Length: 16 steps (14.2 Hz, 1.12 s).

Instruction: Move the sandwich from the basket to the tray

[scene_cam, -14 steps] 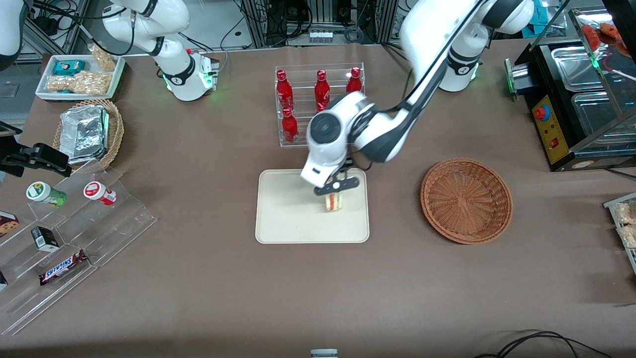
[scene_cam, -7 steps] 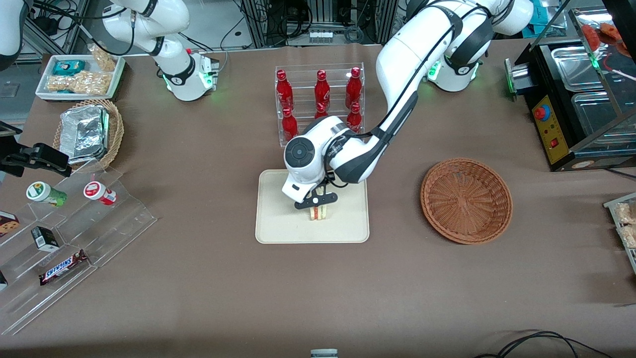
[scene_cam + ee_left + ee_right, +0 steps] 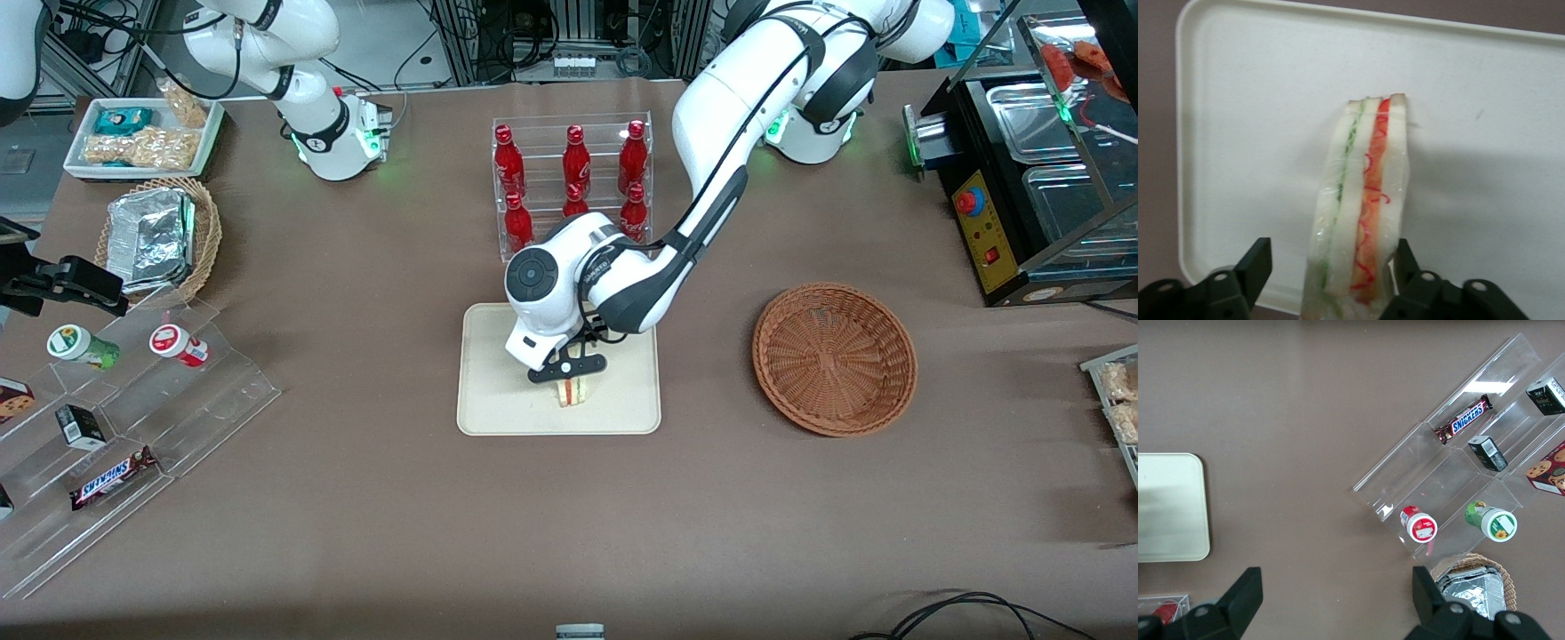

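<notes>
Standing edge-down on the tray (image 3: 498,400), the sandwich (image 3: 573,391) sits loosely between the hand's (image 3: 569,372) spread fingers; it might topple once unsupported.

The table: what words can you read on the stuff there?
"SNICKERS" on the candy bar in the clear rack.
Red bottles, cups and black box: labels too small to read.
The tool over the tray with the sandwich: no words.
</notes>
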Available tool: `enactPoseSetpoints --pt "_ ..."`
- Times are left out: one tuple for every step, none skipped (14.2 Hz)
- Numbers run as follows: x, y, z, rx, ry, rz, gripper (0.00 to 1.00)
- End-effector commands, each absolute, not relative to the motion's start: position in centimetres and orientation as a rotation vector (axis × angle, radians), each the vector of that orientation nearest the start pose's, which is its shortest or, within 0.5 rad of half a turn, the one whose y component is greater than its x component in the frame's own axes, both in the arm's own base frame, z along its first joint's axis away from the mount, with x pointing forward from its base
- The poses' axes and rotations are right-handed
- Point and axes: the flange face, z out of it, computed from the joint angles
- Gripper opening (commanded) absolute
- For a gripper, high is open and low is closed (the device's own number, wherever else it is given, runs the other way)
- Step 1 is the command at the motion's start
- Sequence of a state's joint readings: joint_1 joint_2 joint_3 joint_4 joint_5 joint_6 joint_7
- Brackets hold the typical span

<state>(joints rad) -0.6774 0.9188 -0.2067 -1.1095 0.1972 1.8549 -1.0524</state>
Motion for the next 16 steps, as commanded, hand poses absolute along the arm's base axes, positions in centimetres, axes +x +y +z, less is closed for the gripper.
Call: enactPoseSetpoints --pt "54.2 -51.1 30.6 -2.938 -0.296 0.115 1.00" --pt "55.1 -49.3 33.1 -2.928 -0.320 0.130 1.00" --pt "56.3 -47.1 36.0 -2.939 -0.327 0.140 1.00" --pt "57.2 -45.2 38.1 -2.965 -0.336 0.183 1.00" --pt "58.0 -43.3 40.1 -2.989 -0.331 0.225 1.00" --pt "59.1 -40.2 42.6 -3.005 -0.314 0.257 1.00" --pt "59.7 -37.4 44.5 -3.000 -0.296 0.293 1.00" --pt "60.3 -34.5 46.6 -3.014 -0.289 0.338 1.00" --pt "60.8 -31.0 48.7 -3.025 -0.280 0.382 1.00" --pt "60.9 -27.8 50.4 -3.013 -0.266 0.420 1.00" --pt "61.0 -24.6 51.7 -3.005 -0.247 0.456 1.00" --pt "61.1 -20.7 53.3 -3.012 -0.204 0.485 1.00" --pt "61.0 -17.6 54.1 -3.014 -0.163 0.509 1.00" --pt "60.6 -14.7 54.9 -3.010 -0.159 0.516 1.00" --pt "59.9 -12.6 55.1 -3.004 -0.181 0.523 1.00" --pt "59.4 -10.3 55.2 -2.977 -0.221 0.516 1.00"
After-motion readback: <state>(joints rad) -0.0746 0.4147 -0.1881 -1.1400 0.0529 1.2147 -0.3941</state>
